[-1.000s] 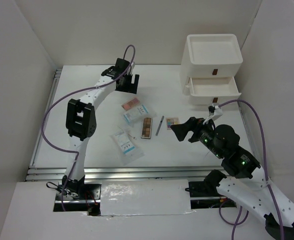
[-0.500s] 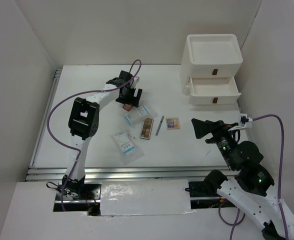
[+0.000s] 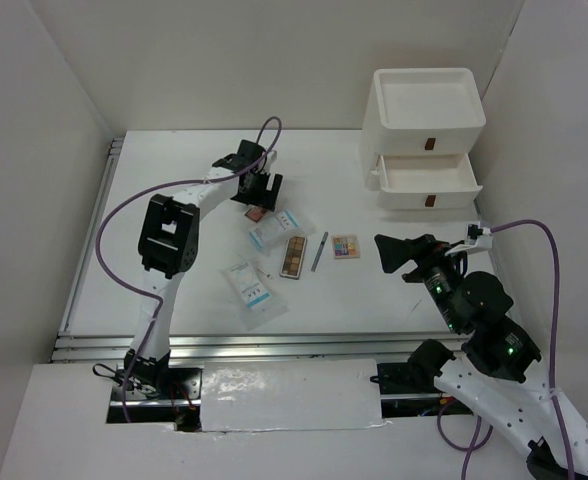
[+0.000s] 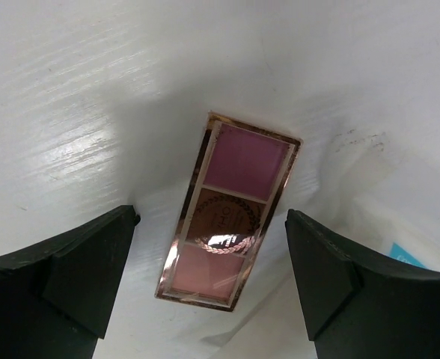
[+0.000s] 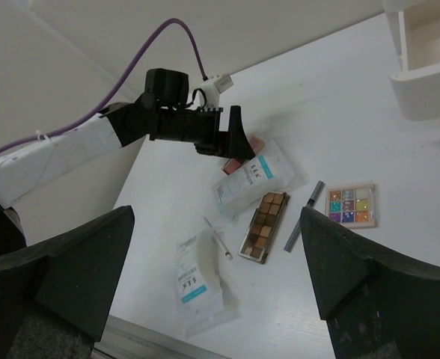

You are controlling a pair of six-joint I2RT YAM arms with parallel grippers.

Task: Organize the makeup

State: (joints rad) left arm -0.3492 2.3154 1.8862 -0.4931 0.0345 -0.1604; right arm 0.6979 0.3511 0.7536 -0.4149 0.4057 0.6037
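Pink and shiny, the compact (image 3: 255, 213) lies flat on the white desk (image 3: 344, 165). From the top it is right under the left jaws and just beside a blue-and-white sachet (image 3: 274, 229). A brown palette (image 3: 294, 256), a thin grey pencil (image 3: 319, 250) and a colourful palette (image 3: 346, 246) lie a bit to the right. The white drawer unit (image 3: 429, 130) stands at the far right corner, and the right jaws hang in the air over the right side of the desk. In the left wrist view, the left jaws are wide open, one on each side of the compact, and they do not touch it. It looks small, light, hard and flat. I think it may be slippery, so the best hold is across its two long edges, near the middle. In the right wrist view, the right jaws are wide open too and hold nothing.
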